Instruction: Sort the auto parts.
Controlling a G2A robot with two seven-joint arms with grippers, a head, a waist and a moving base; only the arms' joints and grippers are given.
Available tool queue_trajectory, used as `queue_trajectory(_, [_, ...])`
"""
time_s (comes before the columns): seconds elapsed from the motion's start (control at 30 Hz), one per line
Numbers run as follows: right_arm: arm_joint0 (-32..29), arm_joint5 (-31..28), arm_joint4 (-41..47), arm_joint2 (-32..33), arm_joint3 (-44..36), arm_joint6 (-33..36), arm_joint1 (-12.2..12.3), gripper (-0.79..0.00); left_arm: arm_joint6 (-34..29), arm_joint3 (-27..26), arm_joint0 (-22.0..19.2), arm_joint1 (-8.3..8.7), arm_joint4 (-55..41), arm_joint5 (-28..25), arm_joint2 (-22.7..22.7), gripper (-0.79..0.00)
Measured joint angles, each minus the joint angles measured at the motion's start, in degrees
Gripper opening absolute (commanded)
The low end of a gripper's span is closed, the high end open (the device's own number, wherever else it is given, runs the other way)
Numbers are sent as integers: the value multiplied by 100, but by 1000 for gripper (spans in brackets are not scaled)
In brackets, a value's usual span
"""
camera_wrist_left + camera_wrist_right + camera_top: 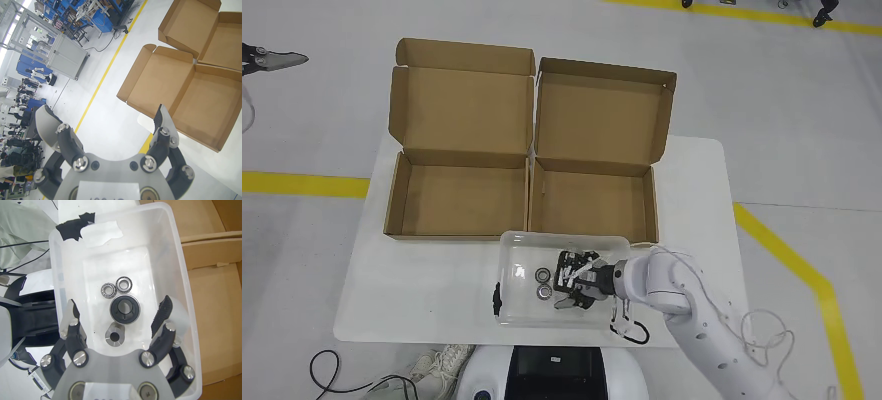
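Tabletop bin point(512, 262): right wrist view shows bearings point(124, 310) beyond spread right pincer point(119, 304); left pincer point(103, 108) spread too.

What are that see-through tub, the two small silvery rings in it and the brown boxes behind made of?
The see-through tub looks like glossy clear plastic: the table shows through its walls. The two small silvery rings seem polished steel, with ribbed, shiny rims. The brown boxes look like matte cardboard, with folded flaps.

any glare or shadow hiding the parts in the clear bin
Right wrist view: faint glare on the clear bin floor, yet the black bearing and two small bearings read plainly; top view: the right claw covers some parts.
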Motion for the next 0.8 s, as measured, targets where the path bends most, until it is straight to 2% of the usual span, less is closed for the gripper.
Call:
queue_trajectory(0.13, [89, 79, -18, -145, 150, -30, -2, -111, 0, 0, 0, 0, 0, 0, 0, 0])
queue_trajectory(0.4, [330, 465, -68, -504, 404, 224, -36, -117, 0, 0, 0, 0, 0, 0, 0, 0])
queue_trajectory(0.63, [499, 803, -24, -750, 471, 554, -64, -179, 0, 0, 0, 0, 0, 0, 0, 0])
queue_trajectory(0.77, [560, 886, 8, -833, 513, 598, -68, -326, 0, 0, 0, 0, 0, 0, 0, 0])
queue_trajectory(0.8, [575, 912, 9, -858, 534, 608, -69, -329, 0, 0, 0, 0, 0, 0, 0, 0])
